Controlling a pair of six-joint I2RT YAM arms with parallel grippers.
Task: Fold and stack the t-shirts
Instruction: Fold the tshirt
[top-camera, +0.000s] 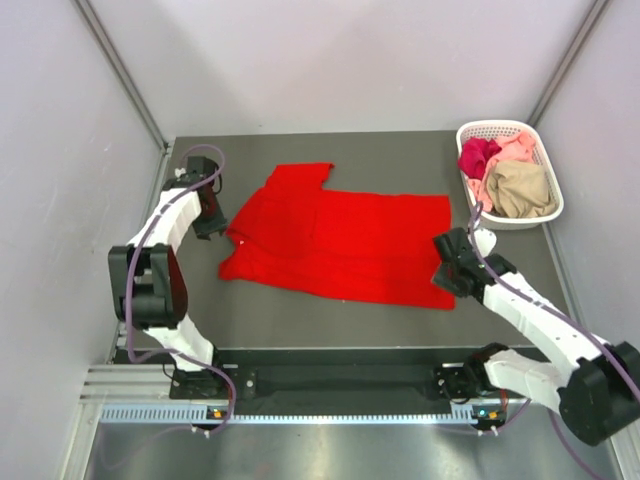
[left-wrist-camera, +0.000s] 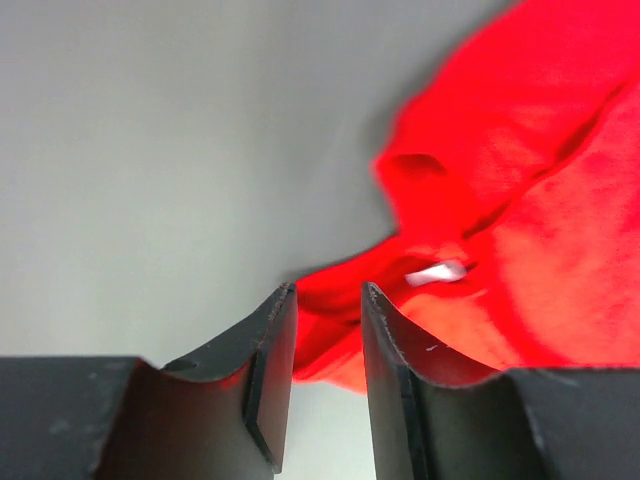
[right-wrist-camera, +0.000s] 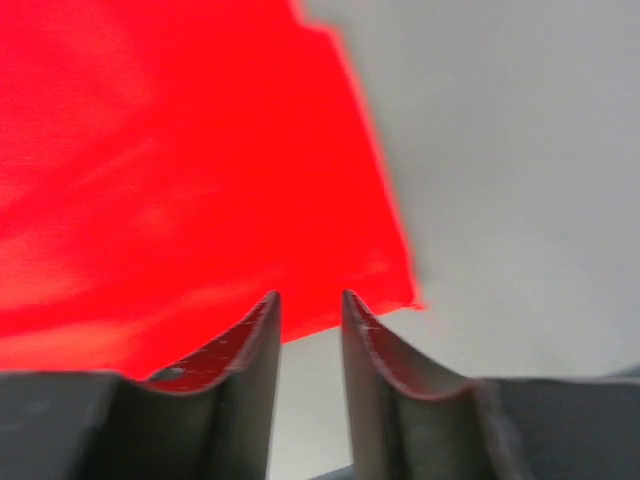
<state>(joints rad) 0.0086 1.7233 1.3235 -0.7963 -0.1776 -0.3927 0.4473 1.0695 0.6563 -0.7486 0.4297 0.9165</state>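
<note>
A red shirt (top-camera: 340, 245) lies spread on the table (top-camera: 400, 160), its long axis running left to right, neck (white label (left-wrist-camera: 437, 271) showing) toward the left arm, hem toward the right. The left gripper (left-wrist-camera: 328, 290) at the collar and the right gripper (right-wrist-camera: 310, 297) at the hem corner stand slightly parted, holding nothing. The basket (top-camera: 500, 124) at far right holds other shirts (top-camera: 522, 190).

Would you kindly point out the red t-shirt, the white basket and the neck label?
red t-shirt (top-camera: 350, 245): top external view, middle of the spread cloth.
white basket (top-camera: 497, 125): top external view, far rim.
neck label (left-wrist-camera: 437, 272): left wrist view, centre of the white tag.
</note>
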